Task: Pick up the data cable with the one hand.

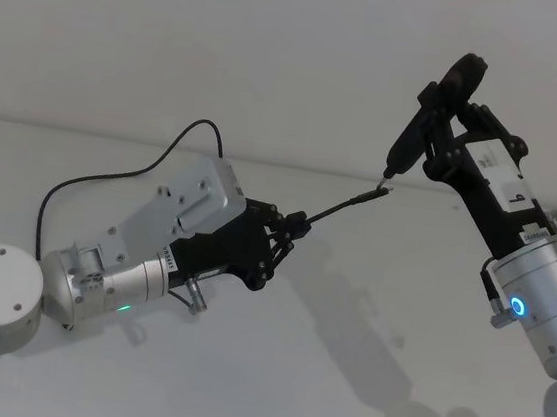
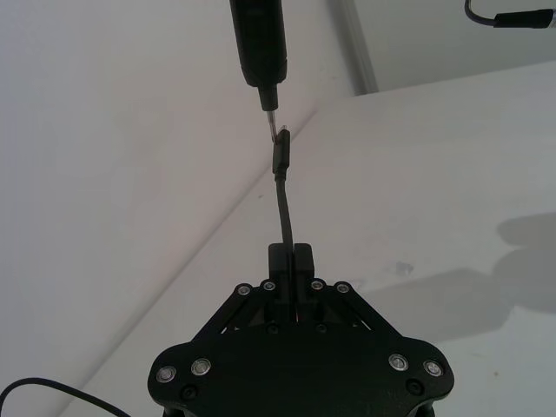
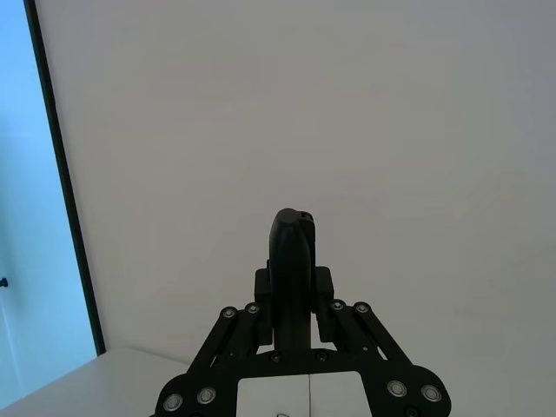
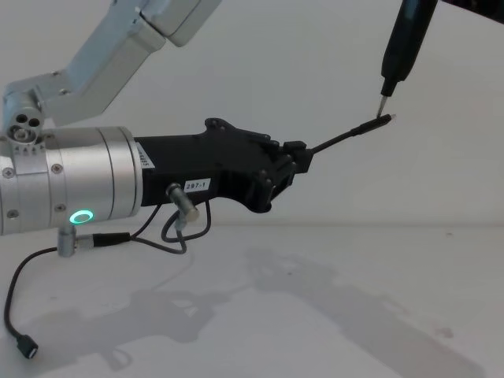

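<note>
My left gripper [image 1: 300,221], black with a small white label on a silver cylinder with a green ring light, is shut on the data cable [image 1: 344,204]. The thin black cord sticks out past the fingertips [image 2: 301,258] and ends in a slim plug [image 2: 281,156] with a tiny silver tip, held in the air above the table. The plug [image 4: 376,123] nearly touches the pointed tip of a black pen-like tool [image 4: 405,39]. That tool [image 1: 425,115] is clamped in my right gripper [image 1: 447,99], raised at the right; it shows end-on as a black tool [image 3: 292,243] between the jaws.
A short dark wire with a black connector [image 4: 27,346] hangs from my left wrist over the white table [image 1: 362,359]. A thin black cord [image 1: 163,160] loops behind the left arm. The table's far edge [image 1: 86,131] meets a pale wall.
</note>
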`<state>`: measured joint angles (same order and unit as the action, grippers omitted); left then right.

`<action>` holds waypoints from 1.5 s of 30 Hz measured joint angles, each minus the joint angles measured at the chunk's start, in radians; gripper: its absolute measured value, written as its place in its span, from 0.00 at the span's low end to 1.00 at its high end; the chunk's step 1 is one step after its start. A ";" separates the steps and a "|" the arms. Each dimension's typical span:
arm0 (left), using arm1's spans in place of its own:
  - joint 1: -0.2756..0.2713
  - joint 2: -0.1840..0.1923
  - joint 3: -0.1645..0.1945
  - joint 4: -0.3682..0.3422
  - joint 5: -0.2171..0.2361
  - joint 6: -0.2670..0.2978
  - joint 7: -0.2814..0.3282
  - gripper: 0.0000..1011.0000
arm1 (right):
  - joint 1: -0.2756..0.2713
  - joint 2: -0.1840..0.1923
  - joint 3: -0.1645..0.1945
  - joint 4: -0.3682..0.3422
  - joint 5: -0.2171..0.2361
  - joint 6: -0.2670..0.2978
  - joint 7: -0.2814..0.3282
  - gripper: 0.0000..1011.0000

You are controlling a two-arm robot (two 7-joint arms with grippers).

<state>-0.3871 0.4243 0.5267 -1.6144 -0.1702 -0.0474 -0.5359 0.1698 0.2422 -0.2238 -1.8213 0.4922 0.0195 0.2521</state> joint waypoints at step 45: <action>0.000 0.000 0.000 0.000 0.000 0.000 0.000 0.05 | 0.005 0.023 -0.002 -0.013 -0.025 0.014 -0.035 0.27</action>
<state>-0.3873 0.4244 0.5268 -1.6143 -0.1704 -0.0476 -0.5358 0.1748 0.2653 -0.2260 -1.8341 0.4675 0.0337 0.2168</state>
